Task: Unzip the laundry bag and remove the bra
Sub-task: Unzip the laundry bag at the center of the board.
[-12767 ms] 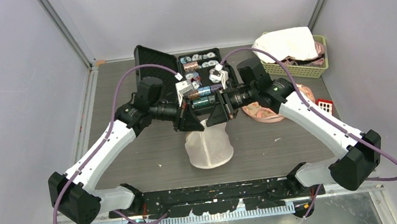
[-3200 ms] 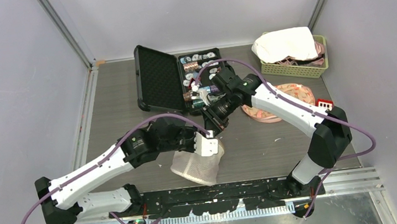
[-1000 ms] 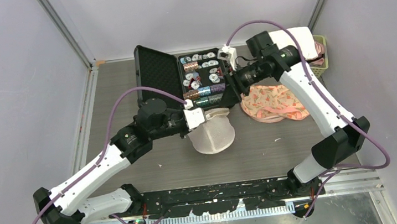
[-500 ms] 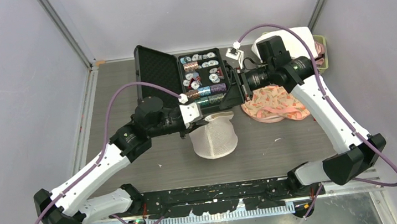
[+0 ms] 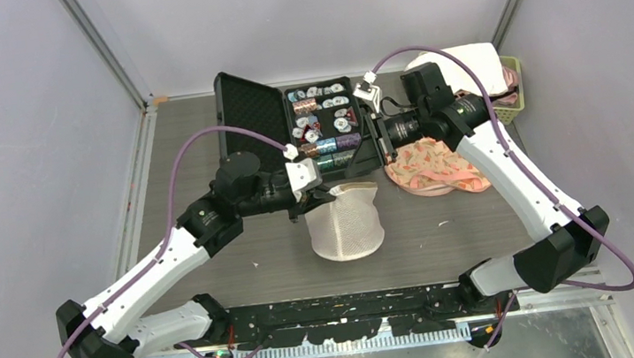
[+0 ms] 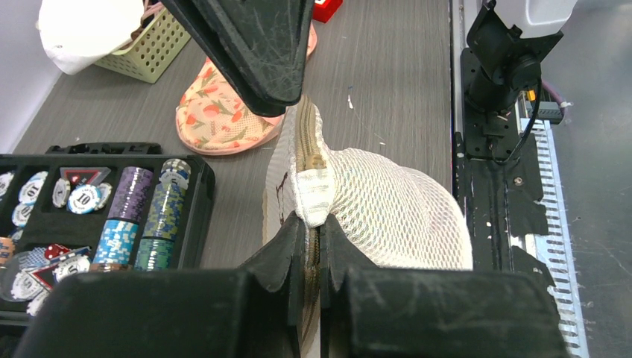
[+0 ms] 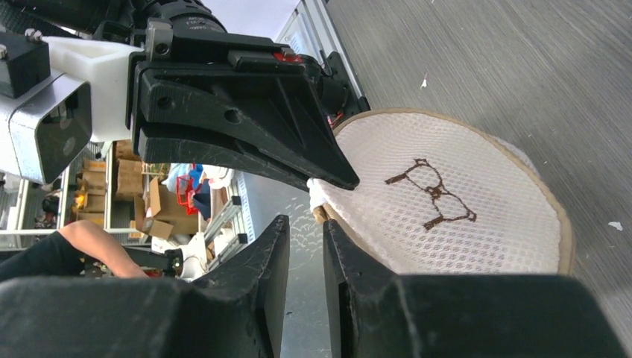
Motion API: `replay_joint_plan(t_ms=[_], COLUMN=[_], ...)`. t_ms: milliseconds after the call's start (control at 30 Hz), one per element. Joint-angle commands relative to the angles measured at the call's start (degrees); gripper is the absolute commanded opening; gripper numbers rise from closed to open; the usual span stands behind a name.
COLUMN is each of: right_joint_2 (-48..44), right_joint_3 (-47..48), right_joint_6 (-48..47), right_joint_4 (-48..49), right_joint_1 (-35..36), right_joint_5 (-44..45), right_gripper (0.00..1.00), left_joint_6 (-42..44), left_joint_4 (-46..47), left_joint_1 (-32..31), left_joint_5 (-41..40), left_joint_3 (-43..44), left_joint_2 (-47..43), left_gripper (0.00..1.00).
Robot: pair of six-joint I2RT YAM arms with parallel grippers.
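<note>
Centrally, left hand pinching laundry bag rim, right hand narrowly agape (empty) — poker-chip case, peach floral cloth alongside

The left arm, at lower left, and the right arm, at right, have white links, with black joints and black bases at the bottom. A purple cable runs along each arm. White camera blocks sit at the wrists. The left gripper and right gripper have black, wedge-shaped, scuffed fingers. Screw heads dot the left one's housing.
</note>
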Motion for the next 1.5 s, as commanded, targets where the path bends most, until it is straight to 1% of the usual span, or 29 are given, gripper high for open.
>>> replay_joint_plan(t_ms=[0,167,367,667,900,1200,1367,1400,1467], right_joint_2=[-0.99,-1.33,-0.74,-0.29,0.51,0.54,0.93,1.08,1.22], right_joint_3=[0.37,0.02,-0.05,-0.21,1.20,1.31,1.62,1.77,2.03], right_joint_6=[-0.46,-3.77,-4.81,-5.54,-5.88,-7.47,-7.55,-7.53,-7.55], right_joint_4=[0.14,-3.54,-3.61,-3.59,-3.00,-4.14,-3.66,-3.64,-3.61], right_joint_1=[0.68,2.05,2.16,2.76,4.33,5.76,6.18,6.15,6.17], right_joint_5=[-2.58,-0.63,1.76,2.82,2.77,2.59,3.14,3.39,3.64], right_gripper=[0.28,0.30,0.30,0.30,0.31,0.31,0.32,0.31,0.27], left_joint_6=[-2.55,-3.41,-4.12,-5.48,-6.10,-7.69,-8.18,-8.18,-8.10], left_joint_4=[5.10,5.75,6.19,6.74,7.07,7.75,8.18,7.99,7.75], left_joint_1=[0.95,1.37,1.37,1.37,1.37,1.46,1.46,1.46,1.46], left_joint_5=[1.52,2.97,4.53,5.57,7.39,6.50,7.84,7.99,8.03], left_joint_3=[2.34,2.60,3.39,3.75,4.60,5.12,5.70,5.97,6.29], left_joint_2=[0.07,0.60,0.93,0.93,1.88,2.40,3.09,3.25,3.29], left_gripper=[0.00,0.00,0.00,0.00,0.00,0.00,0.00,0.00,0.00])
